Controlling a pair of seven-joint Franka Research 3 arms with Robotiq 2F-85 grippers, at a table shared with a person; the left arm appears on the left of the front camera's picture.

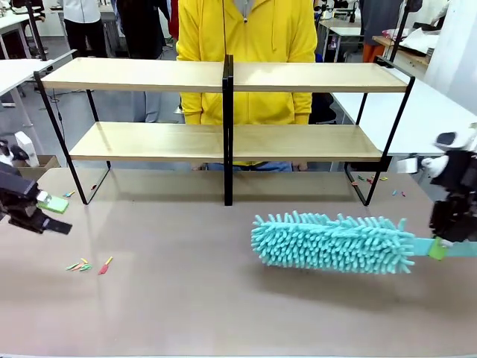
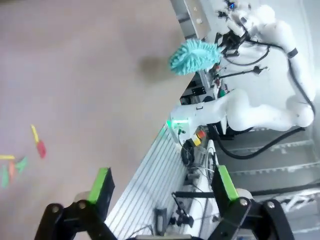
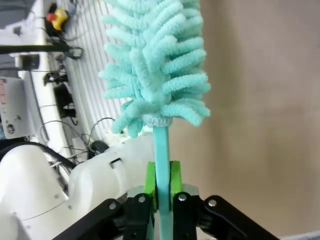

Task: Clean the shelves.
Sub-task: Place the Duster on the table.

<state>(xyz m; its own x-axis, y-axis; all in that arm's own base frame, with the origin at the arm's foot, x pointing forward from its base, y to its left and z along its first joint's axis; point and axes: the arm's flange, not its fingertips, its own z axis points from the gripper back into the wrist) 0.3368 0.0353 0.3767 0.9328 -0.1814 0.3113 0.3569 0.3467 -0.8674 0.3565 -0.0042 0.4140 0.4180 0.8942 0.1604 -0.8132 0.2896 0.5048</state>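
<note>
Right now: R arm has the duster, shelves already swept bare.

Front view: the shelves (image 1: 223,142) stand at the far side of the table (image 1: 186,298), a person in yellow behind them. Right gripper (image 1: 441,246) is low at the R edge, clamped on the handle of the teal duster (image 1: 332,241), whose head lies about level just over the table, near side of the rack. Left gripper (image 1: 46,212) hangs low at the L edge, holding nothing. Small coloured scraps (image 1: 89,265) lie near it. Left wrist view: fingers apart, empty, tabletop beyond; duster (image 2: 194,56) far off. Right wrist view: pads shut tight on the thin handle (image 3: 161,150), fluffy head straight ahead. To do it well, I'd lower the duster to the table, keep it flat, and only then let go.
</note>
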